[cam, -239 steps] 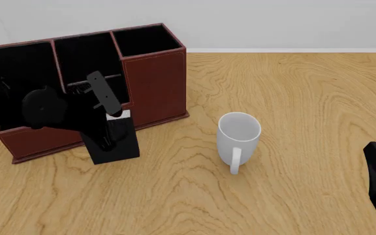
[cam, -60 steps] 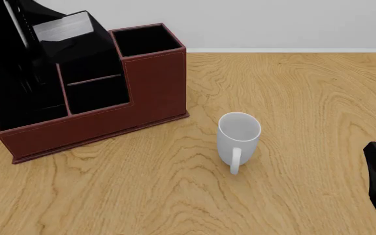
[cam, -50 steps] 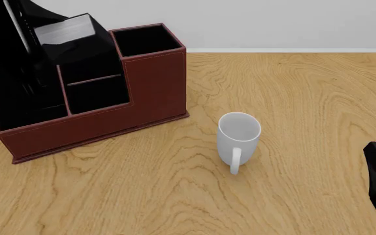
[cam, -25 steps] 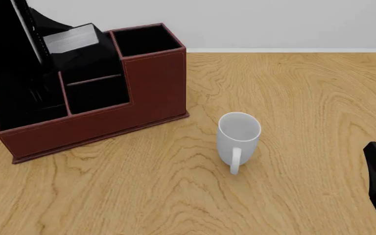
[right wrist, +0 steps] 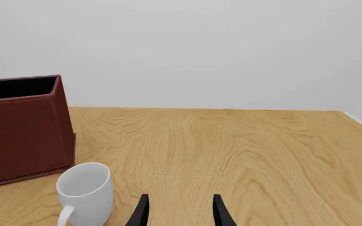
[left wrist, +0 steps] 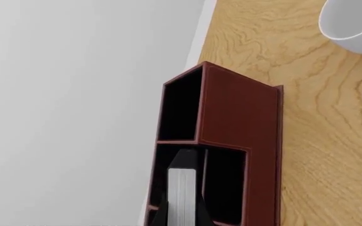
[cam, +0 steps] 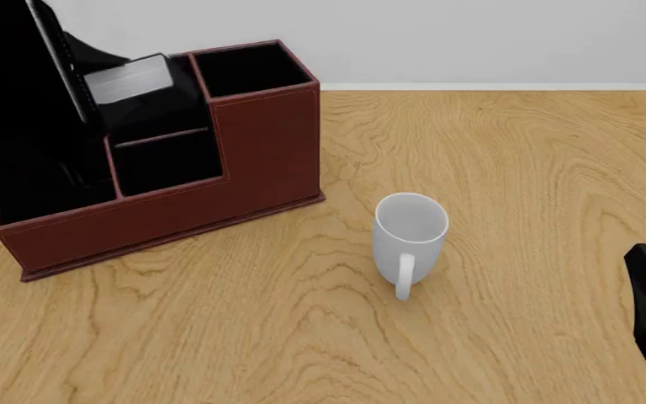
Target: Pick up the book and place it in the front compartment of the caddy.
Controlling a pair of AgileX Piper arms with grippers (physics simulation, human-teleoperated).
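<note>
Left gripper is hanging over the left part of the caddy, clamped on the book — the black hardcover is sitting tilted, white page edge facing up, above the caddy's middle compartments rather than resting inside one. From the front view I cannot tell exactly which compartment it is lining up with. In the left wrist view the book is showing between the gripper's dark fingers, page edge toward the camera, with the caddy beyond it and its tall end compartment open and dark inside.

White mug is standing upright on the wooden table, to the right of the caddy and nearer, apart from it, handle pointing toward the near edge.

Right gripper is idling at the near right — fingers apart, holding nothing, with the mug to its left.
</note>
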